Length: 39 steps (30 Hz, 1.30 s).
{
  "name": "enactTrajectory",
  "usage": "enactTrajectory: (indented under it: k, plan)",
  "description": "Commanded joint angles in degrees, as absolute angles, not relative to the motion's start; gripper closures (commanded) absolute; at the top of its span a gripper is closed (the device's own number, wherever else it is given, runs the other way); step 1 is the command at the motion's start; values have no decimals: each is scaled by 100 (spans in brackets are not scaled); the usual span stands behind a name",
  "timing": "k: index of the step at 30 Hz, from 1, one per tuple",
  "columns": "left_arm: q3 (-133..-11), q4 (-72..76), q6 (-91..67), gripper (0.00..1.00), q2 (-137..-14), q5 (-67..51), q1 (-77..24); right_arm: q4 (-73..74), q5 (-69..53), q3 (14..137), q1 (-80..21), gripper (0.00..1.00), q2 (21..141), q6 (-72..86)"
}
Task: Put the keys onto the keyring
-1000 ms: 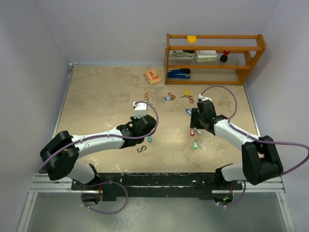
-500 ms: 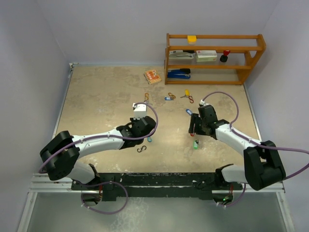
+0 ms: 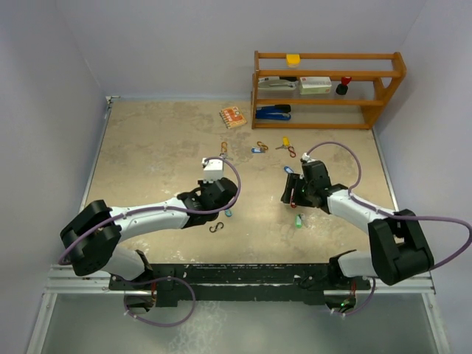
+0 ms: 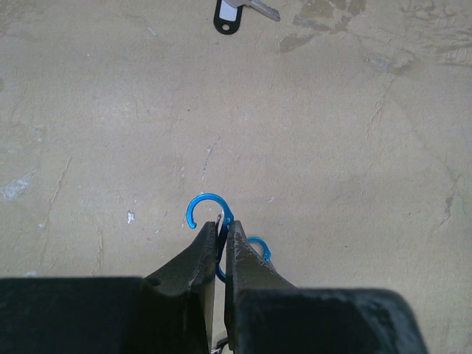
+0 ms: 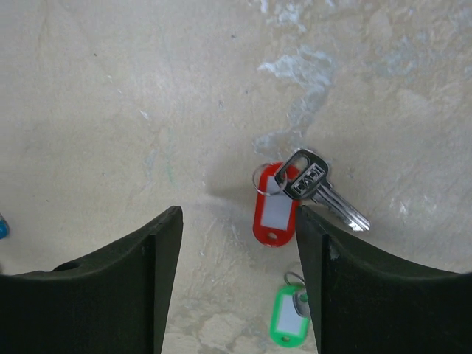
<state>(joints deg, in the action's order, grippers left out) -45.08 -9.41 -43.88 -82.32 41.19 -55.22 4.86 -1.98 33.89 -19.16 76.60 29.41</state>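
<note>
My left gripper (image 4: 219,226) is shut on a blue S-shaped clip (image 4: 204,205), held just above the table; in the top view the gripper (image 3: 224,206) sits left of centre. My right gripper (image 5: 236,221) is open and hovers over the table, with a red-tagged key (image 5: 274,212) just inside its right finger and a green-tagged key (image 5: 290,317) partly behind that finger. In the top view the right gripper (image 3: 290,195) is above the green-tagged key (image 3: 298,220). A black-tagged key (image 4: 227,15) lies ahead of the left gripper.
A black S-clip (image 3: 215,227) lies near the left gripper. Blue-tagged keys (image 3: 257,150) (image 3: 288,170), a yellow-tagged key (image 3: 285,141) and orange clips (image 3: 262,146) lie further back. An orange box (image 3: 232,116) lies at the back centre and a wooden shelf (image 3: 328,88) stands at the back right.
My right gripper has shifted a little to the left, staying open over the red-tagged key. The left arm holds the blue clip nearly still.
</note>
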Motion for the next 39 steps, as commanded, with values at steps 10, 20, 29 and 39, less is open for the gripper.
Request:
enactTrajectory:
  k: [10, 20, 29, 39]
  plan:
    - [-4381, -716, -4323, 100, -7964, 4110, -5337, -513, -579, 3696, -1916, 35, 8599, 3153]
    - [-4377, -704, -4297, 100, -7963, 4053, -5265, -524, -212, 3918, -2082, 36, 7897, 2764]
    - [-4421, -650, -4315, 100, -8020, 3973, -5265, 858, 704, 4358, -2074, 39, 7526, 2790]
    - [-4351, -650, -4342, 100, -7942, 3968, -5265, 820, 1006, 4295, -2074, 56, 8122, 2948]
